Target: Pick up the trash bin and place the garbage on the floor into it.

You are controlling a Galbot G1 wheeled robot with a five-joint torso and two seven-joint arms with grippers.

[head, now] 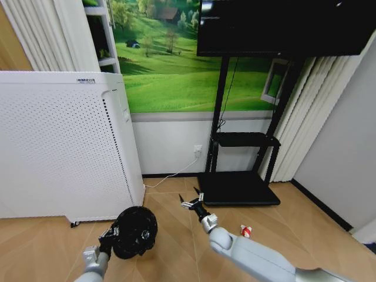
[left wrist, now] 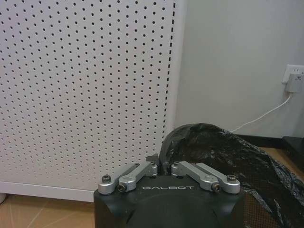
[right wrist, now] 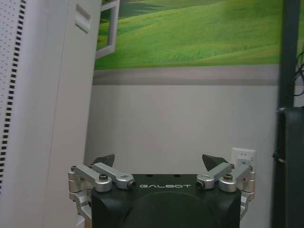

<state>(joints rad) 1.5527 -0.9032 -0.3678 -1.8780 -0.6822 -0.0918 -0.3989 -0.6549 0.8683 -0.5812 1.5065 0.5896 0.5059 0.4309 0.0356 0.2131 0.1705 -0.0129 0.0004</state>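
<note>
1. Wood-look flooring runs up to a white wall with a meadow mural; a tall white perforated appliance [head: 61,144] stands beside the left hand, and a black TV stand [head: 238,188] sits beyond the right hand.

2. Left hand [head: 109,235] is closed on the trash bin [head: 135,231], its fingers pinched over the rim where the black liner bag [left wrist: 223,152] folds across. The bin tips away from the hand; whether it is fully off the floor is hard to judge.

3. Right hand [head: 191,203] hovers with fingers spread wide and nothing between them, pointing toward the wall and the stand's base.

4. One piece of garbage [head: 246,231], red and white, lies on the floor near the right forearm, behind and to the outer side of the right hand. The other pieces cannot be made out.

5. Doing this step well, as I judge it:
   - Keep the left grip firm on the rim; a pinch on thin liner alone could slip, so the fingers should bear on the rigid edge.
   - Level the bin so its mouth faces up before anything goes in.
   - Bring the right hand back and down toward the red-and-white piece, fingers straddling it, and close only once low enough to catch so small an item.
   - Keep the bin close to the right hand, clear of the appliance.
</note>
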